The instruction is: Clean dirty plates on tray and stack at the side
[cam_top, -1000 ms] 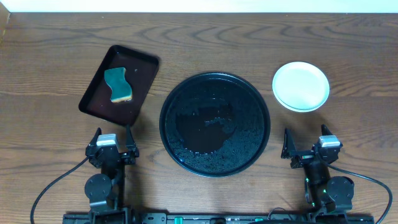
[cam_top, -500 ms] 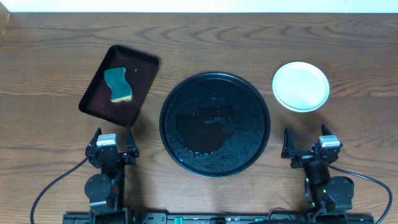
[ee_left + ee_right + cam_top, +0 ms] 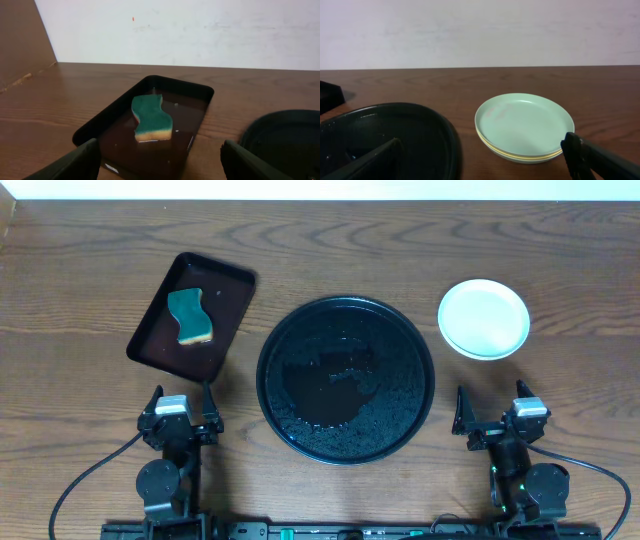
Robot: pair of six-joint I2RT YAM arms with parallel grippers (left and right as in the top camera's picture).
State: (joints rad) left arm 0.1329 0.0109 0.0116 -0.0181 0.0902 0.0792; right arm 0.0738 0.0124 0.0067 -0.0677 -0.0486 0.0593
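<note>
Both the left gripper [image 3: 182, 400] and the right gripper [image 3: 490, 406] sit spread wide and empty at the near edge of the table [image 3: 80, 270], the plates [image 3: 484, 318] piled just right of the bare, wet tray [image 3: 263, 380], so the job looks finished to me and the stack is best left untouched.

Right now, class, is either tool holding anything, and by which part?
Nothing is held. The left tool and the right tool both stand open and empty; the plates sit stacked beside the tray.
</note>
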